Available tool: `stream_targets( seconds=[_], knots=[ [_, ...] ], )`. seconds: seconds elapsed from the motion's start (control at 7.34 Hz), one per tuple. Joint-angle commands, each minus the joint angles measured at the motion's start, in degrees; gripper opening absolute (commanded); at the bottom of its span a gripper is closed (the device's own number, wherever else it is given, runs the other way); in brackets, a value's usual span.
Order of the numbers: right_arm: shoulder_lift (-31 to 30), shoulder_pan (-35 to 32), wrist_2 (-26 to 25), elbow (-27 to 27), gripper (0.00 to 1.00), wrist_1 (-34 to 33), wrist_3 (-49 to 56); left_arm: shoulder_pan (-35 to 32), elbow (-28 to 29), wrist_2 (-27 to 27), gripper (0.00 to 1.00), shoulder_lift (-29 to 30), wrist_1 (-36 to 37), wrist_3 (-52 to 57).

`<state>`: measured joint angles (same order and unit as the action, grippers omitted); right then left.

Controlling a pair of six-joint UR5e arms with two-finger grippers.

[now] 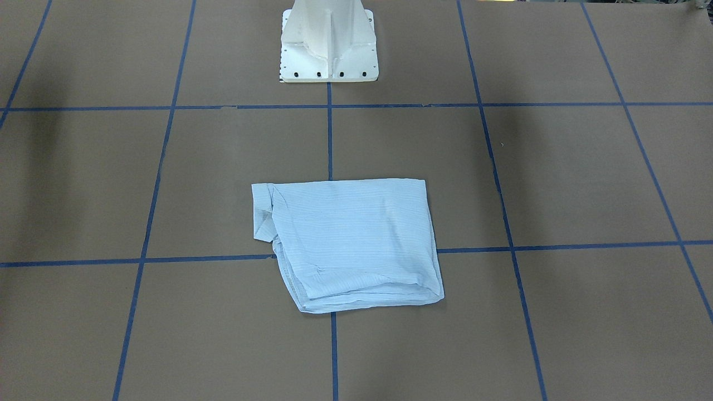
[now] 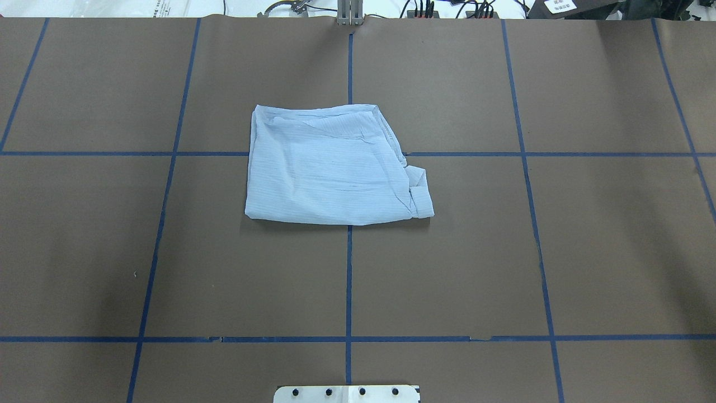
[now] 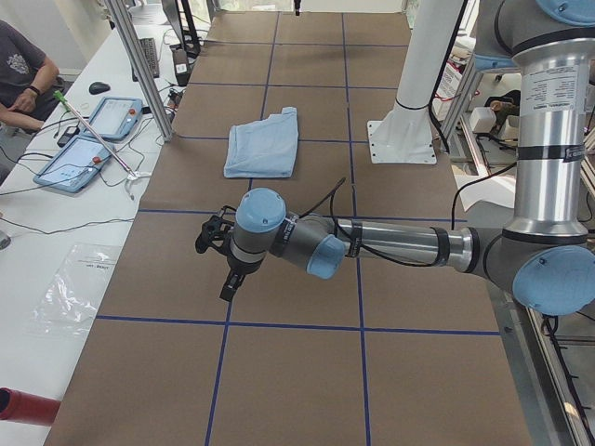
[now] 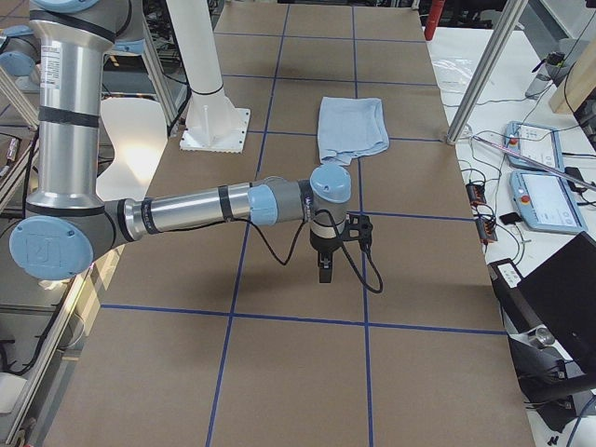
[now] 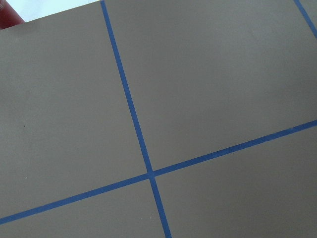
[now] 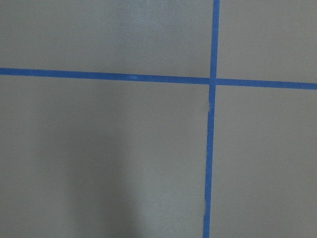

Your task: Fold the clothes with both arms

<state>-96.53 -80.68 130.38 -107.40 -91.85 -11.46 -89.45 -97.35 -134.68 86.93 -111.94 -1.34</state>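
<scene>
Left gripper (image 3: pixel 226 286), right gripper (image 4: pixel 323 272), both well apart from folded shirt (image 2: pixel 335 168), openness cannot be told

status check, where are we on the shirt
Left gripper and right gripper away from shirt, over bare table, open or shut unclear. Shirt folded into a rough rectangle, flat mid-table. Nothing lying on it.

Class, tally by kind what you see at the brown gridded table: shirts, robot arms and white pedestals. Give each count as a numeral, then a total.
Light-blue shirt: 1
Robot arms: 2 (left arm, right arm)
White pedestal: 1
Total: 4
</scene>
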Motion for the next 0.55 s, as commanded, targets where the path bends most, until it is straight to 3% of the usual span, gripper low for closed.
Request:
stream_targets(
  seconds=[0.0, 0.14, 0.41],
  knots=[
    [0.03, 0.0, 2.59, 1.49, 1.0, 0.09, 0.12, -0.02, -1.86, -0.24, 1.0, -0.79, 0.4, -0.15],
    [-0.23, -0.17, 2.69, 2.53, 1.0, 0.01, 0.3, -0.02, -2.14, -0.67, 1.0, -3.15, 0.32, -0.15],
    [-0.59, -2.7, 2.86, 5.94, 1.0, 0.01, 0.3, 0.15, -1.71, -0.33, 1.0, -2.39, -0.56, -0.07]
  ],
)
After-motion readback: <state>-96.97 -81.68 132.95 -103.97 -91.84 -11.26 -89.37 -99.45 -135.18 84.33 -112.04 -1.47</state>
